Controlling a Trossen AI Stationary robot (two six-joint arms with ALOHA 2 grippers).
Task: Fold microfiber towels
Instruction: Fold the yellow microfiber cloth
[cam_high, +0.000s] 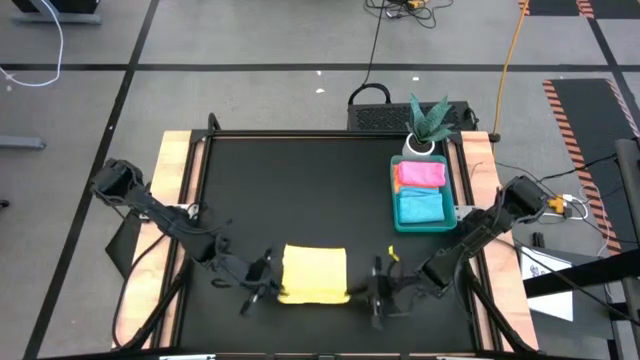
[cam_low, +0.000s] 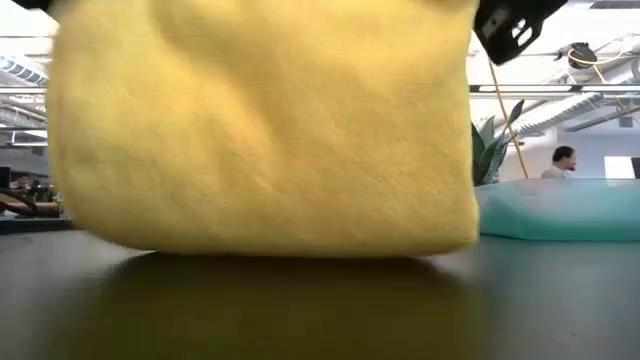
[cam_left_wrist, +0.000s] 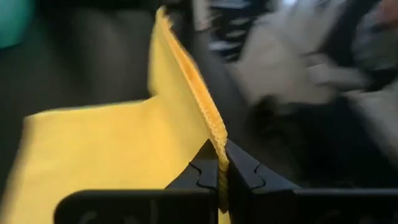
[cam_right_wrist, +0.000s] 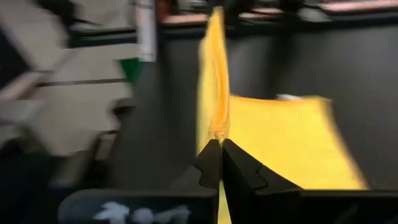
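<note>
Black worktop (cam_high: 300, 190) under both arms. Green tray (cam_high: 424, 222) at far right of worktop, beside potted plant (cam_high: 428, 122); holds pink towel (cam_high: 420, 173) and light blue towel (cam_high: 420, 207), both already folded, by the look of it.

Landmark: green tray. Yellow towel (cam_high: 314, 274) lying nearer the front edge than the tray and off to its left, well apart from it. In the low view, hanging as a slack curtain with lower edge touching or just above the worktop; cannot tell which.

Left end effector (cam_left_wrist: 219, 168) clamped shut on the towel's stitched edge, on the side away from the tray. Right end effector (cam_right_wrist: 219, 155) likewise pinched shut on the edge at the tray-side of the towel. Fourth towel not made out.

Handling judgement: light, limp, no stiffness; drapes and sags between the two holds. Plush nap likely grippy on the pads, not slippery, not fragile. Best hold: hemmed corners or edge, as now, both ends level so the fold line stays straight. Risk: uneven tension skews the fold.
</note>
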